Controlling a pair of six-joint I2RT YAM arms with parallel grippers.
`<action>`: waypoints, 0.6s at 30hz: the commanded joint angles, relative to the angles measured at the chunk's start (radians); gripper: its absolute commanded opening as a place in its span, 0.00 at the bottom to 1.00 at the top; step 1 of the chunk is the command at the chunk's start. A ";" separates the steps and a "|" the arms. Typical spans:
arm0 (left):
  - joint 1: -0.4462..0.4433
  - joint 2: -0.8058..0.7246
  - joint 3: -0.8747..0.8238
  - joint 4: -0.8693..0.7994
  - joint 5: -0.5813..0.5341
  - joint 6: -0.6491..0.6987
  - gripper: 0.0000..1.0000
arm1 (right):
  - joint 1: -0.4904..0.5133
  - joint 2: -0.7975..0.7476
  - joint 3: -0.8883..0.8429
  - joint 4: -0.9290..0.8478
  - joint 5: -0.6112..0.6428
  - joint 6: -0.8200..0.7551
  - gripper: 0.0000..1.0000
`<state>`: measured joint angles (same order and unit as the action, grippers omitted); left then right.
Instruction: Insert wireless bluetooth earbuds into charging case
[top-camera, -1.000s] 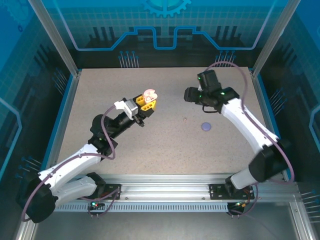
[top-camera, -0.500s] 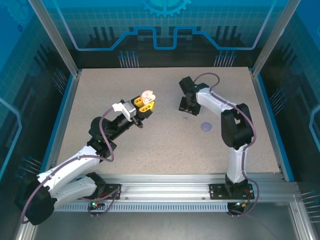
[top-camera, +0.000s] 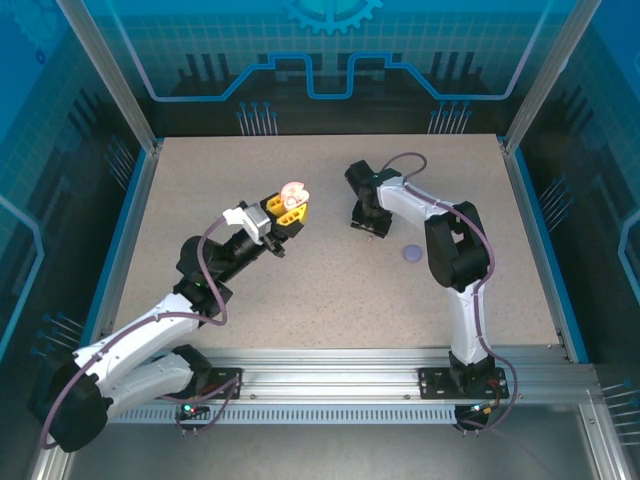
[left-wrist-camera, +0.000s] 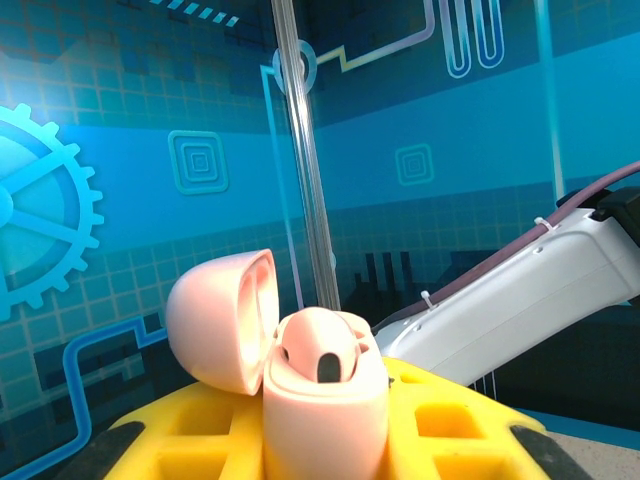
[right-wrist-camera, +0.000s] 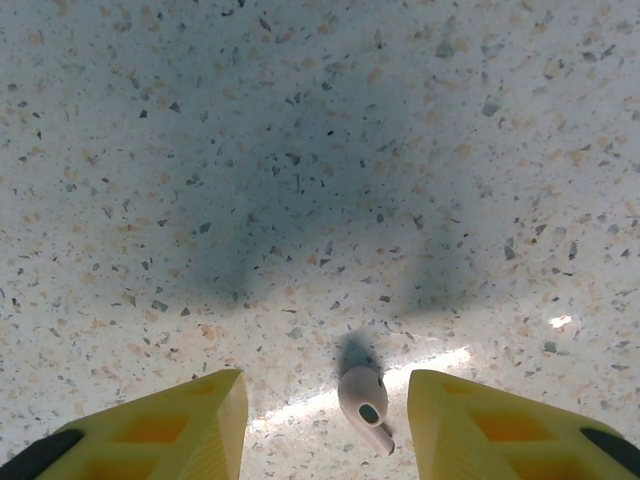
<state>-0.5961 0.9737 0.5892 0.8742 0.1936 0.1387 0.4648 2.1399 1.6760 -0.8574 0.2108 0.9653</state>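
Earbud on table between right pincer fingers; case in left pincer.

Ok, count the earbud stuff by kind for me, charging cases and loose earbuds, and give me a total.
Charging cases: 1 (open pink case held in the left end effector)
Loose earbuds: 1 (pale pink earbud on the table)
Total: 2

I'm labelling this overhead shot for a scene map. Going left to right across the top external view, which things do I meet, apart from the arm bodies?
Pink charging case, lid open → right gripper → purple round disc on the table.
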 joint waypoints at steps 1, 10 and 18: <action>-0.006 -0.018 -0.009 0.054 -0.022 0.019 0.00 | 0.011 0.020 -0.001 -0.025 0.016 0.028 0.46; -0.006 -0.021 -0.009 0.052 -0.023 0.025 0.00 | 0.012 0.020 -0.042 -0.009 0.012 0.029 0.44; -0.005 -0.023 -0.008 0.046 -0.026 0.026 0.00 | 0.011 0.036 -0.057 0.006 0.004 0.027 0.42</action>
<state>-0.5961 0.9730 0.5861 0.8745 0.1867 0.1413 0.4648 2.1487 1.6329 -0.8455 0.2092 0.9730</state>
